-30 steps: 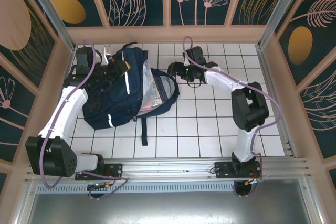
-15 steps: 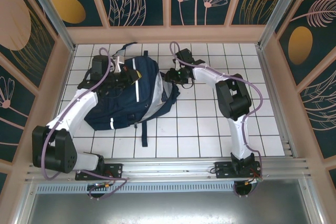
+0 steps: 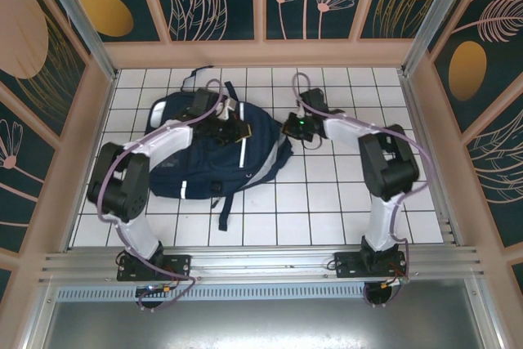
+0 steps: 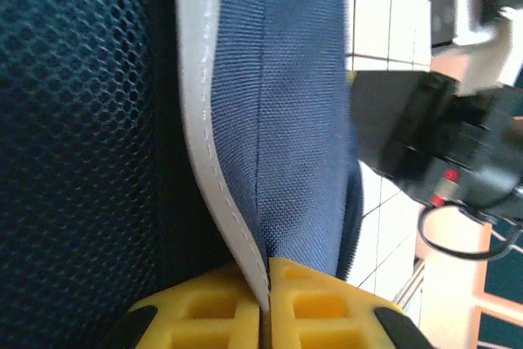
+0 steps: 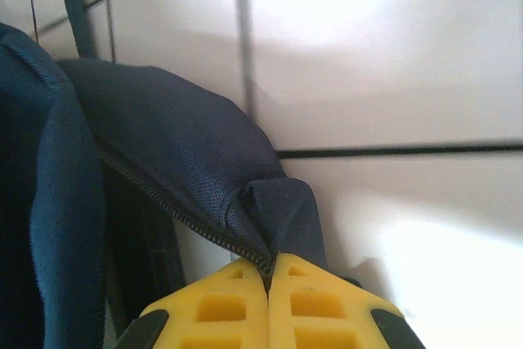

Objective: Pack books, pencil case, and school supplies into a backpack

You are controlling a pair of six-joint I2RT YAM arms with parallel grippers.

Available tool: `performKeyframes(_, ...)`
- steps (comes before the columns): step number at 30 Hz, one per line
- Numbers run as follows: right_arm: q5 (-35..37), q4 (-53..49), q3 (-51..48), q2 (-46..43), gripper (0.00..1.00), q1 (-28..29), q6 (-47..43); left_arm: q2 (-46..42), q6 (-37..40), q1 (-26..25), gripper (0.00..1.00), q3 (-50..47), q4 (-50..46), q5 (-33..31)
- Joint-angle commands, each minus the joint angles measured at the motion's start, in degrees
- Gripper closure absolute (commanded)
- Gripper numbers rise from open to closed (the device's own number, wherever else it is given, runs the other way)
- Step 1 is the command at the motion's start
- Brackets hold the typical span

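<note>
The navy backpack (image 3: 208, 169) lies on the tiled table, left of centre, with its white-striped front panel folded over the opening. My left gripper (image 3: 234, 130) sits on top of it, shut on the white stripe and blue fabric (image 4: 302, 104); the yellow fingertips (image 4: 319, 308) pinch that fold. My right gripper (image 3: 292, 128) is at the bag's right edge, shut on the fabric by the zipper (image 5: 172, 153), with its fingertips (image 5: 327, 308) pressed together. The right gripper's dark body (image 4: 441, 153) shows past the bag in the left wrist view. The books, pencil case and school supplies are hidden.
White tiles (image 3: 343, 202) stretch to the right of and in front of the bag. A dark strap (image 3: 222, 212) trails from the bag toward the near edge. Wooden frame walls enclose the table, with a metal rail (image 3: 261, 257) along the front.
My left gripper has pulled the front panel rightward over the opening, covering the contents. My right gripper has moved to the bag's right edge and shut on its fabric.
</note>
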Motion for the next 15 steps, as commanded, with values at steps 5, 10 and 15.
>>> performKeyframes(5,8.1,5.5,-18.4,-16.5,1.00,-5.1,9.3,15.4,4.6,-4.2,0.91,21.7,-8.0,-1.0)
performKeyframes(10,9.8,4.3,-26.8,-25.1,1.00,2.5,13.2,22.8,5.8,-5.2,0.95,37.0,-14.3,-0.9)
performKeyframes(15,11.4,3.4,-27.0,-27.9,1.00,12.4,14.9,24.9,8.7,-5.2,0.96,45.8,-19.4,-0.7)
